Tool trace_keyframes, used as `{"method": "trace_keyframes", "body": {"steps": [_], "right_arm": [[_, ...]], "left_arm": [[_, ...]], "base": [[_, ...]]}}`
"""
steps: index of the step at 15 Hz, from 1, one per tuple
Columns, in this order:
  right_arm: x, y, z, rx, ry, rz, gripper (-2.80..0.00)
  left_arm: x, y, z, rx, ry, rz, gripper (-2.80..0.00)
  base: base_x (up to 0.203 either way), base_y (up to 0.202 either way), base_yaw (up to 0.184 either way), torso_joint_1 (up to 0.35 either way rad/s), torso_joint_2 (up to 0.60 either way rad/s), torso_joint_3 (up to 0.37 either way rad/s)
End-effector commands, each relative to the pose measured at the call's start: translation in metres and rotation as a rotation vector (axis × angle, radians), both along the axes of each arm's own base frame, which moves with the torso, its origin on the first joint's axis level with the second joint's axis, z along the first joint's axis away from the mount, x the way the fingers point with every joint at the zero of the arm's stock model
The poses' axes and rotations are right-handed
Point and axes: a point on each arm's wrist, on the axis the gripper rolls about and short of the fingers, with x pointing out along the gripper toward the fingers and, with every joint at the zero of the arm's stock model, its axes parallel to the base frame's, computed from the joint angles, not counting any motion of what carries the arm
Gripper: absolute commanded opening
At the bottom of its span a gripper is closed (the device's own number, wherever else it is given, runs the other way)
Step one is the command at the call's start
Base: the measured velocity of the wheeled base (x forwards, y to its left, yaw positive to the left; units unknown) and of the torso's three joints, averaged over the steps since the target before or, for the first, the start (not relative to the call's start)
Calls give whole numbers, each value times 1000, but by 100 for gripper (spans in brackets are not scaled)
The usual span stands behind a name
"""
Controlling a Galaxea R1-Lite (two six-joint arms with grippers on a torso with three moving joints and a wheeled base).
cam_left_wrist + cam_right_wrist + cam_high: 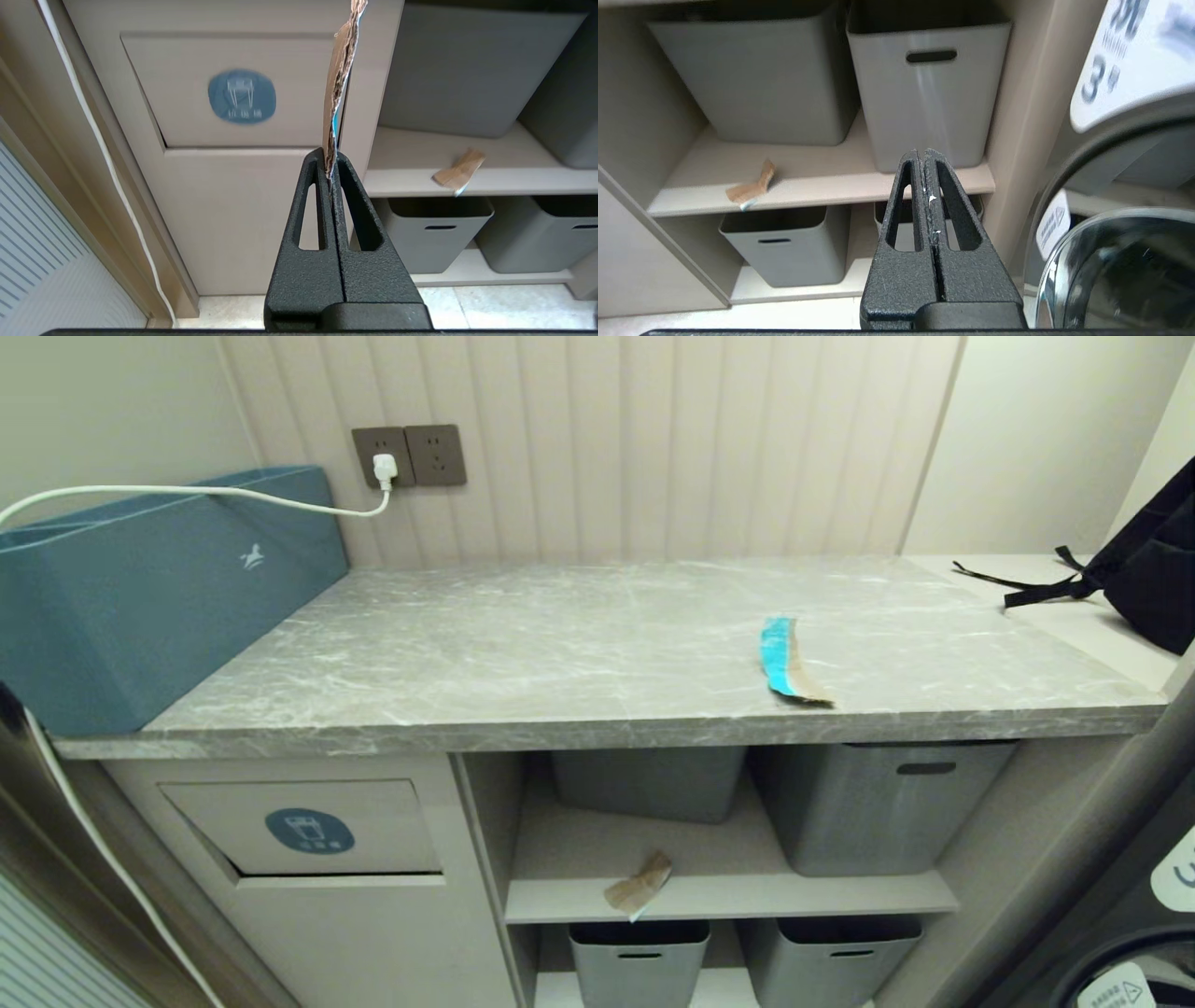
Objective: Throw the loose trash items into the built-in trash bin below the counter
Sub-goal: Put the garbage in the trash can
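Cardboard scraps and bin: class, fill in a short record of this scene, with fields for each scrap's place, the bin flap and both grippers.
scrap one: cardboard scrap pinched upright in left gripper, in front of the bin
scrap two: blue-faced scrap lying on the counter, near its front edge
scrap three: brown scrap at the shelf front edge
bin flap: closed, blue badge showing
right gripper: shut, empty, facing the grey tubs

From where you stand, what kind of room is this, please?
Probably a home laundry or utility room: a grey marble-patterned counter over shelves of grey plastic tubs, a beige cabinet flap with a blue bin badge, and a round glass appliance door.
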Motion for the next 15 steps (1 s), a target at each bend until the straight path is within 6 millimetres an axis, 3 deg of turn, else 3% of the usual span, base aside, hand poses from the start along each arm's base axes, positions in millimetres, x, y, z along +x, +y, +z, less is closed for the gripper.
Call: {"method": "trace_keyframes", "body": {"steps": [1,15], "right_arm": [[0,0,0,1,2,0,-280],[0,0,0,1,2,0,-280]], "left_arm": [[0,0,0,-1,2,0,-280],[0,0,0,-68,-1,14,-280]], "base": [[0,0,0,-200,489,274],[0,0,0,-152,443,288]]}}
